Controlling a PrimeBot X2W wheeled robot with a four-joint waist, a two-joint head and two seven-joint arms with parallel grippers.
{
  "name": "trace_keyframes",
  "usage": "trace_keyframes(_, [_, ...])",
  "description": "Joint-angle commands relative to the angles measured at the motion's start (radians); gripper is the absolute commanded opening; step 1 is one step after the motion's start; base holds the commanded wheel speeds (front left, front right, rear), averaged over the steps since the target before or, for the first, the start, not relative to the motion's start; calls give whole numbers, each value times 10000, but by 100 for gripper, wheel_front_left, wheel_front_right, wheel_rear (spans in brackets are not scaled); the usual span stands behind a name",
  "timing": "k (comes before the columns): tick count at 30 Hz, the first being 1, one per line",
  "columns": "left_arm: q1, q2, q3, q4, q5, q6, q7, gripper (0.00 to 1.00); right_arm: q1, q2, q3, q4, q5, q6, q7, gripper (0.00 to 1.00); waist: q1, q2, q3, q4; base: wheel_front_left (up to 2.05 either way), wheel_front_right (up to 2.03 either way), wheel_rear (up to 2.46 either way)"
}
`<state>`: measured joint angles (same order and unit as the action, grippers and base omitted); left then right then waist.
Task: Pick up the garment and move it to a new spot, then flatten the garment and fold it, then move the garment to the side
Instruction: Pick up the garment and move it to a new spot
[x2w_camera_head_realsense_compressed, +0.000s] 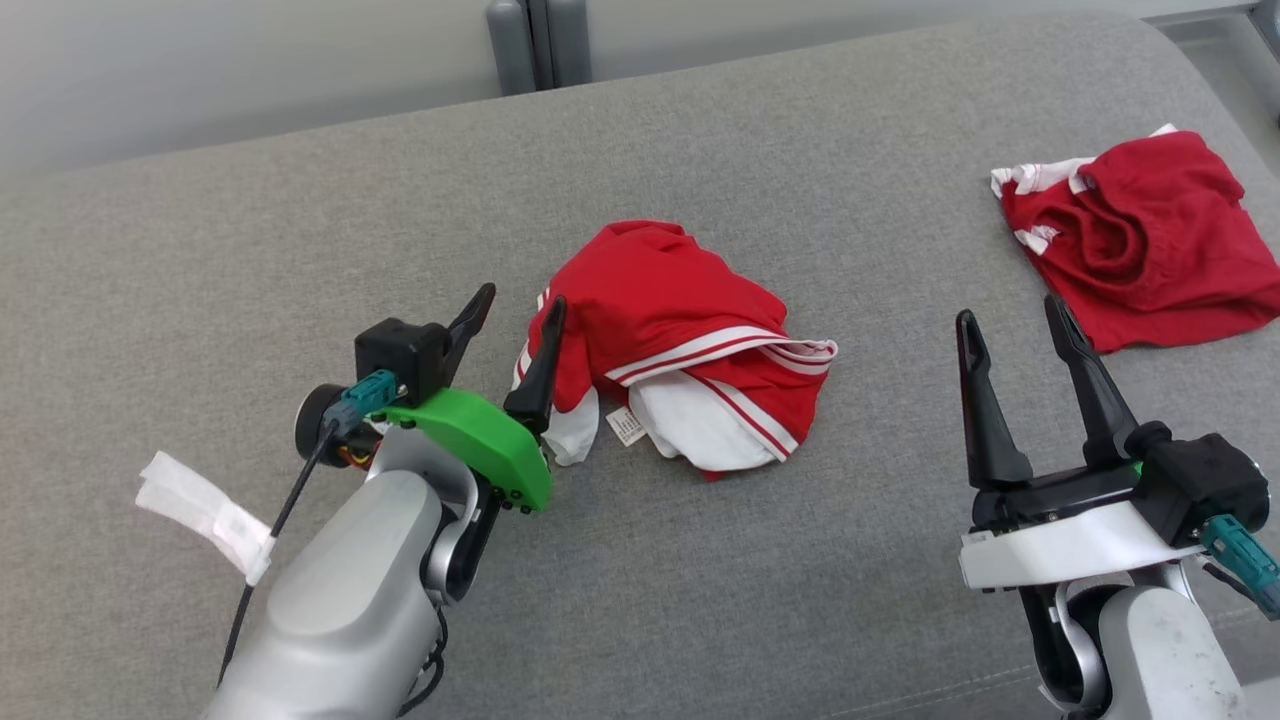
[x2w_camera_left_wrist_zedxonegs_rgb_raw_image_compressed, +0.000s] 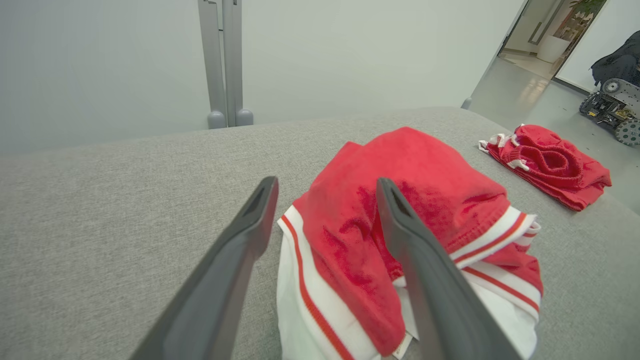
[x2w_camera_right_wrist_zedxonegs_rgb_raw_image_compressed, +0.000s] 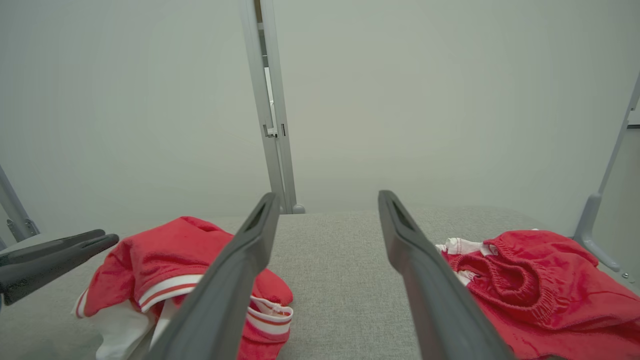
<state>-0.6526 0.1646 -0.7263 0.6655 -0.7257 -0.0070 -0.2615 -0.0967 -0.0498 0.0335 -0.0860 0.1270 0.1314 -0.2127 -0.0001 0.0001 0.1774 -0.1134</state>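
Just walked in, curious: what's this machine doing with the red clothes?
A two-armed robot is tidying clothes on a grey cushion. Its left gripper stands open at the edge of a crumpled red-and-white garment, gripping nothing. Its right gripper is open too, empty, between that garment and a second red garment lying off to the right.

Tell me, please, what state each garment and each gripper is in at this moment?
middle garment: crumpled in a heap on the grey cushion, not folded, not gripped.
right-hand garment: bunched up, lying apart near the cushion's right edge.
left gripper: jaws open, at the middle garment's left edge.
right gripper: jaws open, empty, between the two garments.
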Motion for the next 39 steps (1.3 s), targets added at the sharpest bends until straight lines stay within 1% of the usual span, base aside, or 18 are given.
trace_keyframes(1, [510, 9, 313, -253, 268, 86, -34, 100, 159, -15, -33, 85, -65, -16, 36, 100, 1, -1, -563, 411, 0, 0, 0])
trace_keyframes(5, [1524, 54, 1196, -1171, 978, 298, -37, 100, 379, -13, -42, 315, -25, -16, 165, 100, 1, -1, -1150, 710, 0, 0, 0])
trace_keyframes(11, [3370, 105, 2691, -2769, 1844, 796, -39, 100, 646, -19, 59, 864, 140, -16, 58, 100, 1, -1, -1851, 1045, 0, 0, 0])
trace_keyframes(16, [4885, 89, 3695, -4014, 2470, 989, -27, 100, 816, -16, -40, 1526, -26, -16, -125, 100, 1, -1, -2110, 1308, 0, 0, 0])
trace_keyframes(20, [5866, -104, 4341, -4667, 2760, 1085, -28, 100, 930, -16, -62, 1962, 58, -16, -285, 100, 1, -1, -2213, 1466, 0, 0, 0])
trace_keyframes(27, [6839, -457, 4815, -5050, 3271, 912, -27, 100, 1085, -17, -63, 2437, 274, -14, -471, 100, 1, -1, -2271, 1761, 0, 0, 0])
trace_keyframes(39, [7154, -736, 5308, -4928, 3782, 582, -27, 100, 1078, -17, 61, 2737, 558, -16, -532, 100, 1, -1, -2268, 1812, 0, 0, 0])
